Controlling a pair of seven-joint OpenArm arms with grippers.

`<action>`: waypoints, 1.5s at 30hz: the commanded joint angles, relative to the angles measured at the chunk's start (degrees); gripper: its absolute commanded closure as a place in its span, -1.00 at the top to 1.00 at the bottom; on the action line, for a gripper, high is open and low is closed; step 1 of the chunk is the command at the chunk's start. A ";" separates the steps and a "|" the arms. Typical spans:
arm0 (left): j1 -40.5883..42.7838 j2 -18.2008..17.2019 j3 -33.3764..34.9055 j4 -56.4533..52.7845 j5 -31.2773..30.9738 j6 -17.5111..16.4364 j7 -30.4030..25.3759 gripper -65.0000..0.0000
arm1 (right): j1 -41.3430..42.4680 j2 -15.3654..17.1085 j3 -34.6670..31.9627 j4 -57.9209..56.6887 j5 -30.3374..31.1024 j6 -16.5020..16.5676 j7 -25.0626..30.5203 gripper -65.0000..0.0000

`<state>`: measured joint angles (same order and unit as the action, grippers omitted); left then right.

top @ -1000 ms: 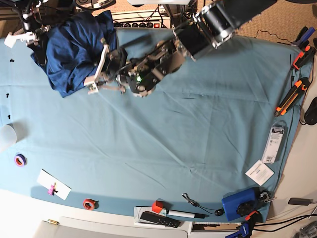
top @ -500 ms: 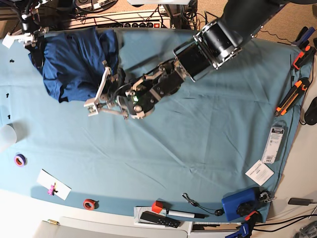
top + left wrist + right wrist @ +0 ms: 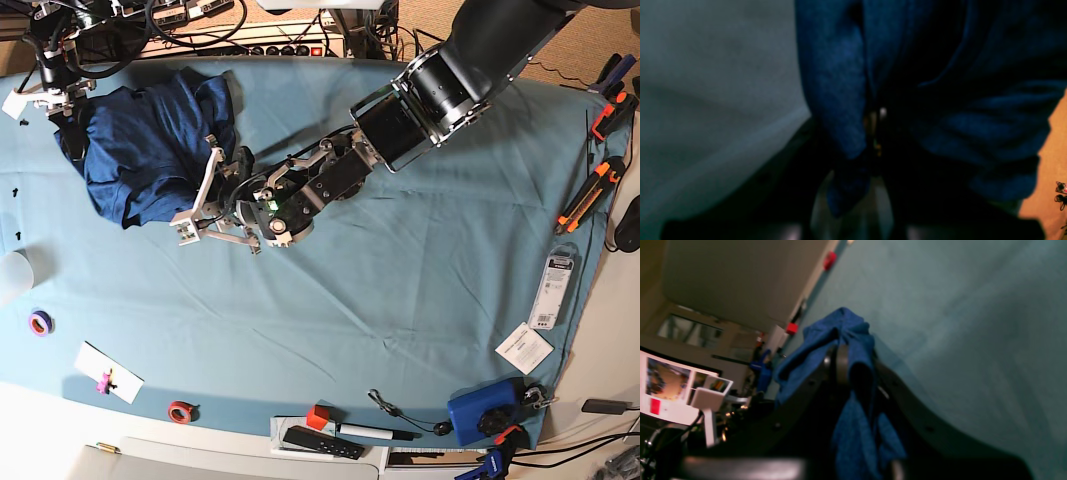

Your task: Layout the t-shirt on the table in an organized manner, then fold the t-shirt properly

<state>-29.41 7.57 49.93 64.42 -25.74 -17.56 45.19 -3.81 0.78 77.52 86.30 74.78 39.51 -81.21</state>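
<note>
In the left wrist view, close to the lens, I see the left gripper with its jaws narrow, pinching a fold of the t-shirt. The right wrist view likewise shows the right gripper clamped on navy cloth.

In the base view, the shirt lies bunched in the upper left of the frame on the table. Since a second ago the left gripper has slid lower along the shirt's near edge and the bundle has shifted with it. I judge the layout step barely begun: the garment needs spreading. The tape rolls sit well apart.
</note>
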 commanded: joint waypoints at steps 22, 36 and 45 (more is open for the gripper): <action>-1.66 1.43 -0.33 -0.96 -0.46 0.98 -2.19 -1.00 | -4.81 1.03 0.17 1.05 -3.32 0.49 2.82 -1.00; -1.68 1.43 -0.33 -0.96 -0.39 -0.44 -3.26 -0.23 | -4.72 5.44 0.07 1.05 -4.33 0.49 3.78 0.11; -2.54 1.43 -0.35 -0.63 1.62 -0.20 -4.20 -0.20 | -4.72 11.30 0.07 1.07 -4.28 0.49 4.98 0.11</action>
<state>-30.11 7.57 49.91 62.72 -23.77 -17.78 42.44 -8.60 10.59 77.41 86.35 68.79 39.90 -77.54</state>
